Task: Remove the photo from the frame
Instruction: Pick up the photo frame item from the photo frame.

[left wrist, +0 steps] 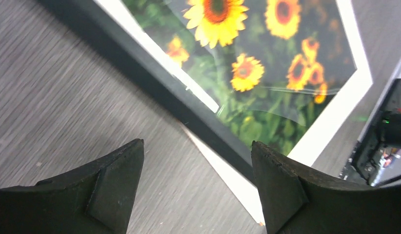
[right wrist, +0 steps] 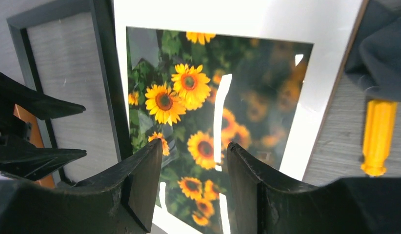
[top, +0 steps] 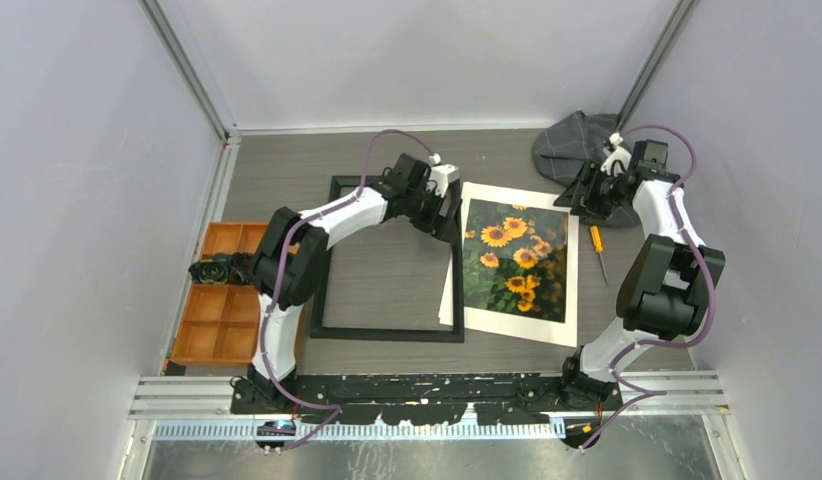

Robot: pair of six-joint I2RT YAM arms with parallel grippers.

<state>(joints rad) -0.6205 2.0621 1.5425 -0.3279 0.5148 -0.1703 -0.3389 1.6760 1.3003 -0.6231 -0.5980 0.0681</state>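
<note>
**Left gripper above the frame, right gripper above the removed print (overhead and wrist views).**

The left gripper is held wide, with nothing between its dark fingers. It is above the wood-grain table, at the far right corner of the frame. The right gripper has a narrower gap and also holds nothing. It hangs over the sunflower photo, near that print's far right corner.

The frame is a thin black rectangle lying flat, and bare table shows through its opening. The photo lies flat on the table just to the right of the frame, outside the opening, and is surrounded by a white mat. The frame's right bar crosses the mat's left margin, so the two touch. Bright reflections streak the print's surface.

Right of the mat, and not touching it, lies a screwdriver with a yellow-orange handle. A grey cloth is bunched at the far right, behind the right gripper. An orange compartment tray sits at the table's left edge, well apart from the photo.
</note>
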